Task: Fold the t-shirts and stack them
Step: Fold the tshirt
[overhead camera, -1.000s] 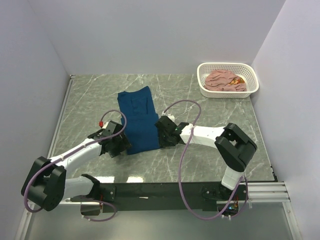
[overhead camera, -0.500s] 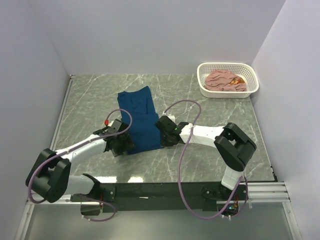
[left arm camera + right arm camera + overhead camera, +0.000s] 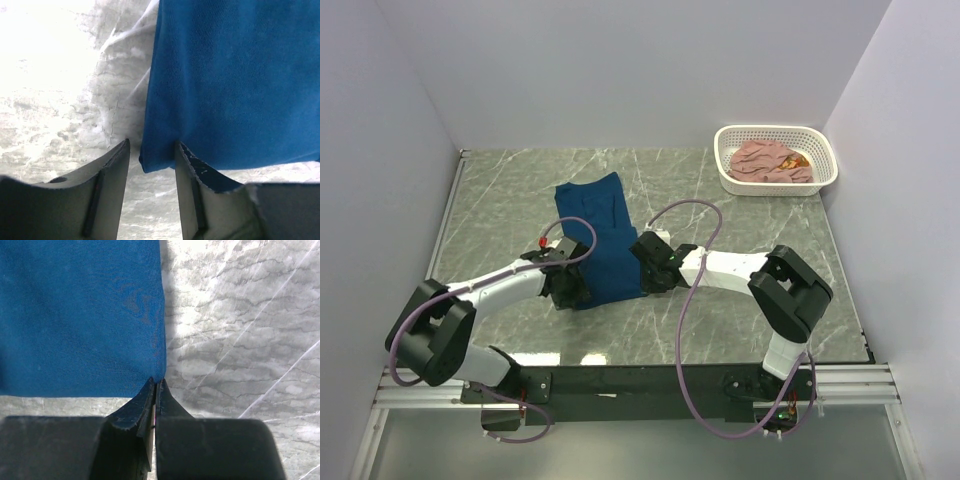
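- The left gripper (image 3: 151, 145) has its two fingers (image 3: 112, 190) standing apart, low over the table (image 3: 500, 200). They sit either side of the near left corner of the navy t-shirt (image 3: 225, 75).
- That corner lies in the gap. It looks close against the right-hand finger and has a strip of bare marble between it and the other one. Nothing is pinched on this side.
- The right gripper (image 3: 156, 382) has its fingertips pressed together with no gap, exactly at the shirt's near right corner.
- The tip of the hem seems to be caught between them, though the view is too close to be certain.
- Both grippers are at the shirt's near edge, one at each corner, and both point away from the arm bases.
- The navy t-shirt lies flat on the marble as a long narrow strip left of the table's middle. It runs away from the arms, with its far end leaning a little to the left.
- Only plain blue cloth shows in both wrist views, with the side edges straight.
- From above, the left arm reaches in from the near left and the right arm from the near right. A purple cable (image 3: 692, 202) loops over the right forearm.
- The pink t-shirt (image 3: 765, 160) is bunched up inside the white basket (image 3: 750, 188), with a bit of orange at its right side.
- The basket stands at the far right corner of the table, well apart from the navy shirt and both grippers.
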You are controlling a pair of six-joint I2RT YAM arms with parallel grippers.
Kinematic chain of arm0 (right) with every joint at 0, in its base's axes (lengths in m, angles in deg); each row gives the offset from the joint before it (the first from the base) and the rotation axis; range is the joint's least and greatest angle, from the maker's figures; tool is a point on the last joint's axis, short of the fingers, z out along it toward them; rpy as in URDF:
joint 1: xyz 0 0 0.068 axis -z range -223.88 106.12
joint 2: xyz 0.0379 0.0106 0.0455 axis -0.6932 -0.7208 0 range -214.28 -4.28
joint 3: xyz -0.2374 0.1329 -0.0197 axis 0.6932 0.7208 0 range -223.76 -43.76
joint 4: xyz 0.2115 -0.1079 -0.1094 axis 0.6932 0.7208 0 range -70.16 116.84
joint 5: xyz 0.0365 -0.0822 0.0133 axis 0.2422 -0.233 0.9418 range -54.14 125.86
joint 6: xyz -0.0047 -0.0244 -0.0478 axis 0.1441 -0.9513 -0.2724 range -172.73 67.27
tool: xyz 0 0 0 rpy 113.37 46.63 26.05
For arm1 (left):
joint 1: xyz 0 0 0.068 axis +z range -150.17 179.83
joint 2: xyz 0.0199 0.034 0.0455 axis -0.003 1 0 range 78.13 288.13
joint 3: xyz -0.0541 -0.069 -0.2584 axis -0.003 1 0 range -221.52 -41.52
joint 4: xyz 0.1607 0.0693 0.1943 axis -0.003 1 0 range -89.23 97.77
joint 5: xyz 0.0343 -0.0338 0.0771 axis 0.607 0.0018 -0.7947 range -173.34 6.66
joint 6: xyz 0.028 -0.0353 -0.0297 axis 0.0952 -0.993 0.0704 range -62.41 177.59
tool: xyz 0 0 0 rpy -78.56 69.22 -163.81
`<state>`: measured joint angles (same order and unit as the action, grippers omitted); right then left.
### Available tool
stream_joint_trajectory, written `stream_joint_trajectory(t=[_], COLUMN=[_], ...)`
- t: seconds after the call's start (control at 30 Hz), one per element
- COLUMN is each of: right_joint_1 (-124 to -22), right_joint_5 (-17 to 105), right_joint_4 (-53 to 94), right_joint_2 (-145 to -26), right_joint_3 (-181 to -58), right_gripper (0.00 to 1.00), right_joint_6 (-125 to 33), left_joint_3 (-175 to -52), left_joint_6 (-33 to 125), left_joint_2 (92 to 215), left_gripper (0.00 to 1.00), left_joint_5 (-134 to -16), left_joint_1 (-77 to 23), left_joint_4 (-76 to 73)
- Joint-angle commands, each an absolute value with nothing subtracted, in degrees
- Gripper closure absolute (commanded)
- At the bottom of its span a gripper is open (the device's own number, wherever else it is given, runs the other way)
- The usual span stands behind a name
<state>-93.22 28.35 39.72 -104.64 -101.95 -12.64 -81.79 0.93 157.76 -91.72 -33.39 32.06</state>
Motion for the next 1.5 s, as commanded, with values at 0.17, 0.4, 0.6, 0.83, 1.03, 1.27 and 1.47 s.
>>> stream_joint_trajectory(t=[0.17, 0.4, 0.6, 0.83, 1.03, 1.27, 1.47], right_joint_1=[-93.45, -94.41, -98.98, -104.7, -99.0, -89.59, -85.72], right_joint_5=[29.09, 30.4, 34.45, 40.87, 34.11, 33.22, 34.72], right_joint_4=[44.98, 47.25, 55.32, 68.67, 78.55, 79.08, 77.85], right_joint_2=[-104.92, -101.85, -93.24, -73.14, -69.41, -76.08, -83.99], right_joint_3=[-99.57, -97.46, -91.59, -86.12, -98.67, -114.14, -124.08], right_gripper=[1.0, 1.0, 1.0, 1.0, 1.0, 1.0, 1.0], right_joint_6=[-13.8, -15.2, -15.47, -14.59, -18.36, -27.76, -32.25], left_joint_3=[-80.64, -77.39, -76.06, -78.61, -89.14, -98.2, -102.34], left_joint_6=[0.82, -1.38, -6.64, -15.97, -12.48, 0.97, 7.05], left_joint_2=[161.53, 159.96, 151.36, 130.98, 130.49, 137.45, 142.28], left_gripper=[0.71, 0.99, 0.99, 0.99, 0.99, 0.99, 0.99], left_joint_5=[-90.46, -88.44, -85.29, -79.14, -81.75, -81.94, -79.92], left_joint_1=[-34.27, -37.87, -47.97, -58.27, -55.73, -38.17, -30.07], left_joint_4=[33.03, 35.04, 47.23, 57.98, 59.75, 57.64, 54.39])
